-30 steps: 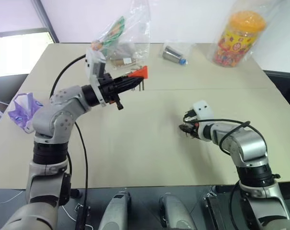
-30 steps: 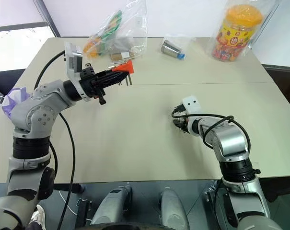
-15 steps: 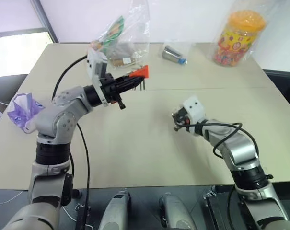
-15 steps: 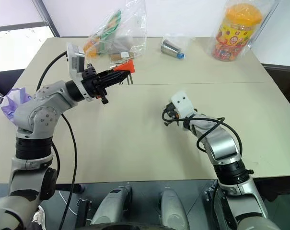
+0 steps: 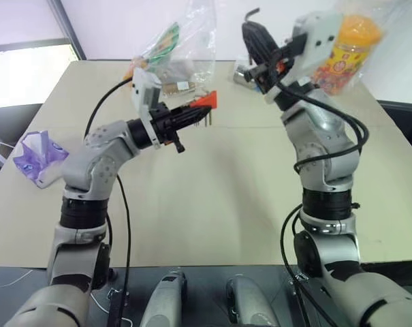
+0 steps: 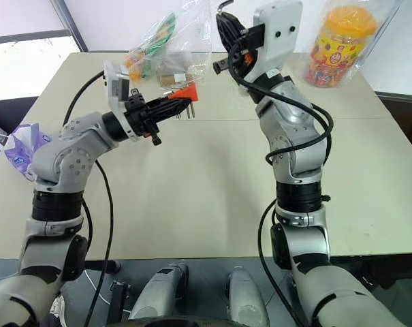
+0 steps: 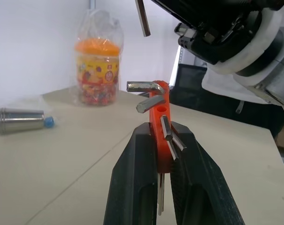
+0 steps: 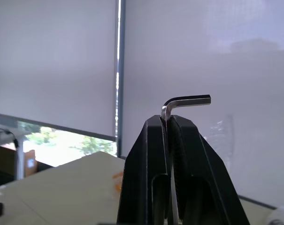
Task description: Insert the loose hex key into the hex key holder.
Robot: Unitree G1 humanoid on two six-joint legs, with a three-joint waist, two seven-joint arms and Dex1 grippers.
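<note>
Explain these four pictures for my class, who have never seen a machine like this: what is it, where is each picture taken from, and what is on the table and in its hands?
This is a two-armed humanoid robot. Two pictures come from cameras in its head, looking down over its arms; the other two come from a camera on each wrist, looking along that hand's two black fingers.

The left hand is shut on the hex key holder, a red-orange block with metal keys sticking out. The right hand, raised high, is shut on the loose hex key, a thin bent metal rod.

On the beige table lie a clear plastic bag of items, a small metal cylinder, an orange-lidded jar in plastic wrap, and a purple tissue pack at the edge.
</note>
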